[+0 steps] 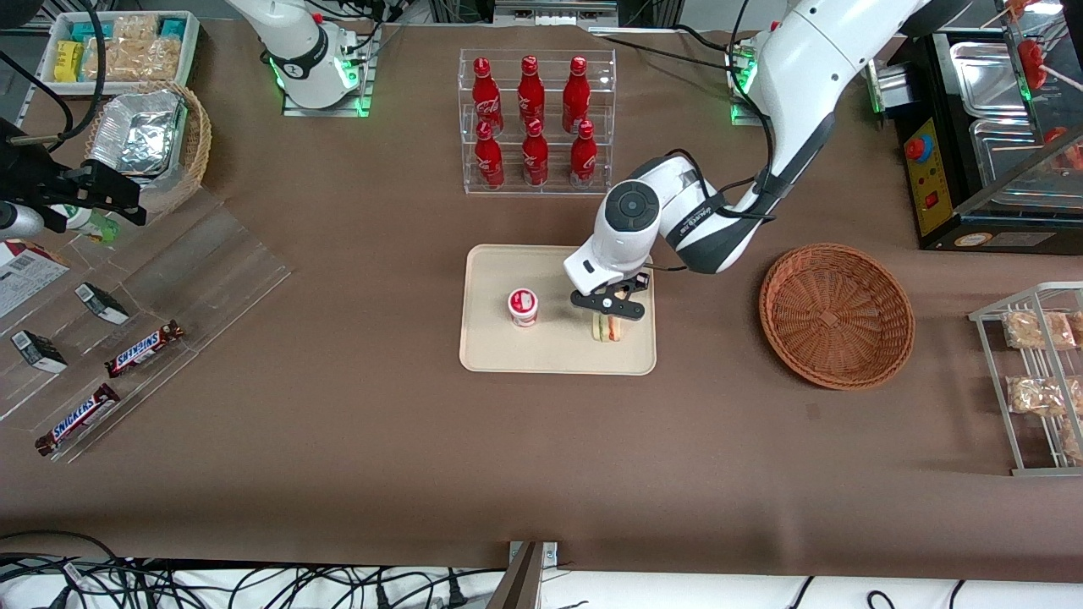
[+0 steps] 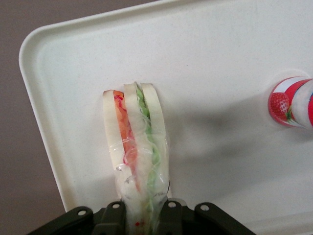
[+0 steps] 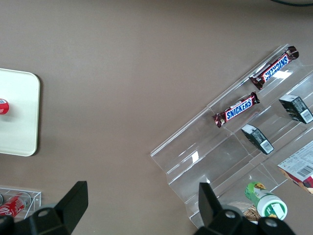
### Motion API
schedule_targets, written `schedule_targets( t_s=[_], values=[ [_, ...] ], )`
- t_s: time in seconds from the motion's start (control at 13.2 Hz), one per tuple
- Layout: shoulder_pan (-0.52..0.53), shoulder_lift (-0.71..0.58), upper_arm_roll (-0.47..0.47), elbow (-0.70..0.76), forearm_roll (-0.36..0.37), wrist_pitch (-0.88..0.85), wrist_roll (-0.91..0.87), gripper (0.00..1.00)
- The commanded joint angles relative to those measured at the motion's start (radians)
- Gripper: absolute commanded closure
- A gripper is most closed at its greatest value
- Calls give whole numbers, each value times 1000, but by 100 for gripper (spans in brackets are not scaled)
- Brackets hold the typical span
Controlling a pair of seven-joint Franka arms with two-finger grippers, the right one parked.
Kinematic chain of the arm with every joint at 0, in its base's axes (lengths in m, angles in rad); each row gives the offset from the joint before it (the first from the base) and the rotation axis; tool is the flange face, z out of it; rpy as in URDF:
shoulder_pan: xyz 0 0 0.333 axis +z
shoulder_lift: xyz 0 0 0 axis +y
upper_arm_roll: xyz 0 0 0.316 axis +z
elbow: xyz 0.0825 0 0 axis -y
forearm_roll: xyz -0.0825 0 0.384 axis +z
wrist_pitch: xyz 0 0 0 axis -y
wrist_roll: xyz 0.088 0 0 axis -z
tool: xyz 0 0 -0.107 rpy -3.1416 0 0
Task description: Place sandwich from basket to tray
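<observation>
The sandwich (image 1: 607, 329) is a clear-wrapped wedge with pale bread and red, green and white filling. It rests on the cream tray (image 1: 495, 351), near the tray's edge toward the basket. My left gripper (image 1: 611, 309) is right above it, its fingers (image 2: 113, 220) closed against the sandwich's two sides (image 2: 138, 147). The reddish-brown wicker basket (image 1: 836, 315) stands beside the tray toward the working arm's end of the table, with nothing in it. The tray also shows in the left wrist view (image 2: 220, 58).
A small red-and-white cup (image 1: 523, 306) stands on the tray beside the sandwich and shows in the left wrist view (image 2: 289, 102). A clear rack of red bottles (image 1: 535, 118) stands farther from the camera than the tray. A wire rack of snack bags (image 1: 1034, 372) is near the basket.
</observation>
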Motion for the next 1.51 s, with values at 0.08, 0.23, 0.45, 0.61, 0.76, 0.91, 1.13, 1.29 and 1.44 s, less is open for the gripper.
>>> schedule_targets(
  t_s=[0.08,0.23,0.45,0.61,0.76,0.91,1.13,1.29,1.44],
  values=[
    [4,3,3,8,29,-7,-34,51],
    [1,-4,3,8,29,-11,-99,0],
    [12,-32,-2,19,27,-37,-107,0],
    [15,-61,-4,23,26,-48,-110,0],
    [38,-107,-5,23,10,-53,-111,0],
    [64,-161,-5,26,-19,-69,-113,0],
    [95,-204,-5,146,-43,-239,-132,0],
    [121,-225,-5,236,-43,-362,-137,0],
    [176,-279,-10,252,-63,-416,-123,0]
  ],
)
